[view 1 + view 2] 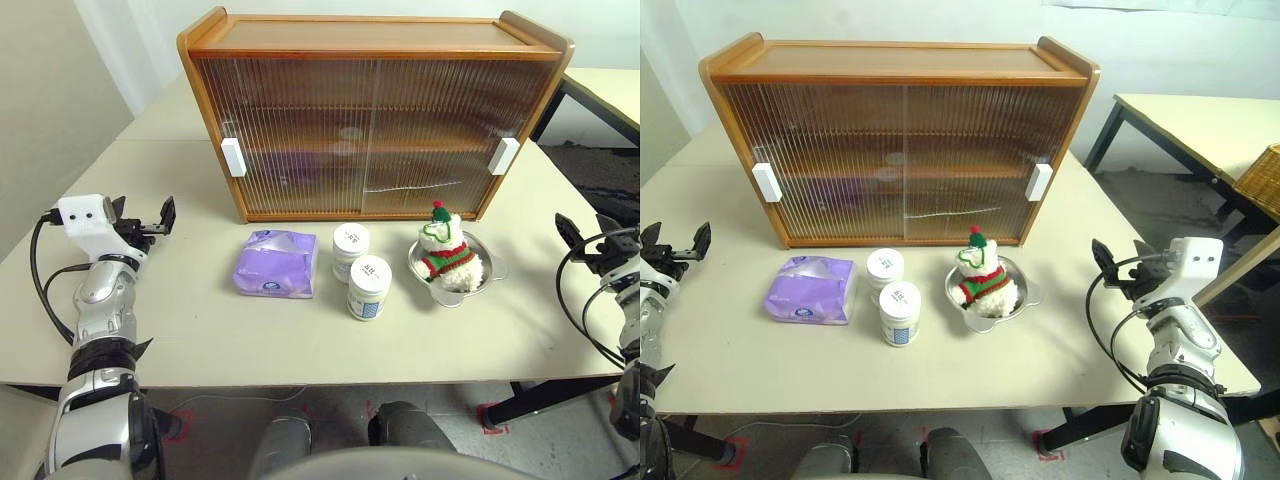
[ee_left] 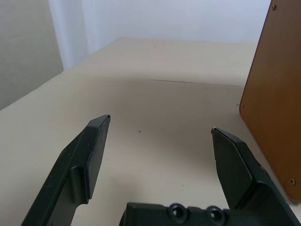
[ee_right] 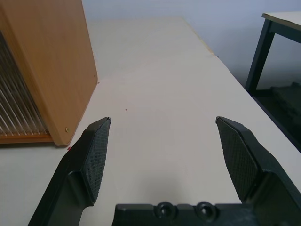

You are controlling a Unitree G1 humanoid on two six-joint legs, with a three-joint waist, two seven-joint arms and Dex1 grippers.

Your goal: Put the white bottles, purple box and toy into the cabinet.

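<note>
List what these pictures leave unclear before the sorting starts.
- Cabinet contents: ribbed doors blur the shelves, both eye views.
- Bottle label print: too small to read.
- Snowman toy base: hidden inside the steel bowl.
- Right gripper: arm cut off by the left eye view's edge.

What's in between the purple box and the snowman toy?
Two white bottles stand between the purple box and the toy, one behind the other; the left eye view shows it.

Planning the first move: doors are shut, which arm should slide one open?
Left, probably. The cabinet is closed; the left gripper, open and empty, sits near the left handle. The right gripper, also open, is about as near the right handle, so it's close.
</note>
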